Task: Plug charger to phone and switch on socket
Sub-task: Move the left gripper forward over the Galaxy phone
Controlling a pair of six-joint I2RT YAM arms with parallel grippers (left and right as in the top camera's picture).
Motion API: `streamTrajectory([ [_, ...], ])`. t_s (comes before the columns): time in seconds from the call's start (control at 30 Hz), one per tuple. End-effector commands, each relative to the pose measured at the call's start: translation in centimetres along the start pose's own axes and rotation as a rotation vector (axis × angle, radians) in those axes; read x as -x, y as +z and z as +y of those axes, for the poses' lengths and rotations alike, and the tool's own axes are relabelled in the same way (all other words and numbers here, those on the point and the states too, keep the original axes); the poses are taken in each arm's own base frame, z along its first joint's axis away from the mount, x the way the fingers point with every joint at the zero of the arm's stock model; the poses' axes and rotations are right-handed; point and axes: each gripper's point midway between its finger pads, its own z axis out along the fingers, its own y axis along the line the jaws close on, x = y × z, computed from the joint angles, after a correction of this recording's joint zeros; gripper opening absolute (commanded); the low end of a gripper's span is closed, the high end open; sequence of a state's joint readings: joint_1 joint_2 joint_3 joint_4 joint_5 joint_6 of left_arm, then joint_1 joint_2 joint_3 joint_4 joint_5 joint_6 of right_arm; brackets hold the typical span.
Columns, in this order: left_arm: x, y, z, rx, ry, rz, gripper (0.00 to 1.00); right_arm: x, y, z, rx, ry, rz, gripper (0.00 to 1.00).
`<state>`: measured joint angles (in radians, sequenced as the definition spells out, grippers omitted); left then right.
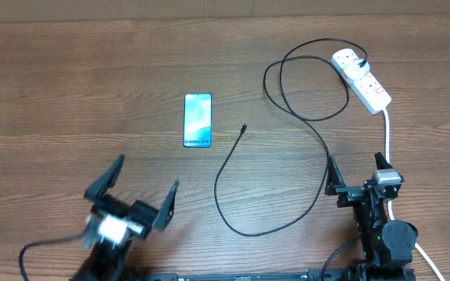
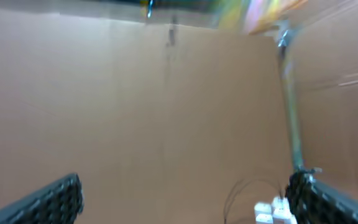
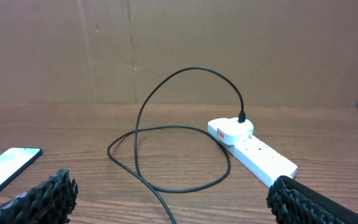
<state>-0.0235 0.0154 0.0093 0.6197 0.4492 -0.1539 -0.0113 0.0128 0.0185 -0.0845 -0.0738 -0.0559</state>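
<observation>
The phone lies flat at mid-table, its blue-teal screen up; it also shows at the left edge of the right wrist view. The charger's thin black cable loops from the white plug in the socket down across the table, and its small connector tip lies right of the phone. The socket also shows in the right wrist view and, blurred, in the left wrist view. My left gripper is open and empty at the front left. My right gripper is open and empty at the front right.
The socket's thick white cord runs down the right side past my right arm. A brown cardboard wall stands behind the table. The left wrist view is blurred.
</observation>
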Motion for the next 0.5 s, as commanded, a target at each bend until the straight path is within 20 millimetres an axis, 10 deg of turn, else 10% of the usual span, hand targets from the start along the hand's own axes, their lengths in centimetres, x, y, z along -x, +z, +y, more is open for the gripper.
streamTrajectory([
  [0.0,4.3,-0.3,-0.9,-0.035,0.049,-0.155,1.00,-0.2,0.0,0.1,0.003,0.003,-0.004,1.00],
  [0.23,10.8,1.9,0.6,0.050,0.017,-0.134,1.00,-0.2,0.0,0.1,0.003,0.003,-0.004,1.00],
  [0.47,7.7,7.8,0.0,-0.132,-0.111,0.545,1.00,-0.2,0.0,0.1,0.003,0.003,-0.004,1.00],
])
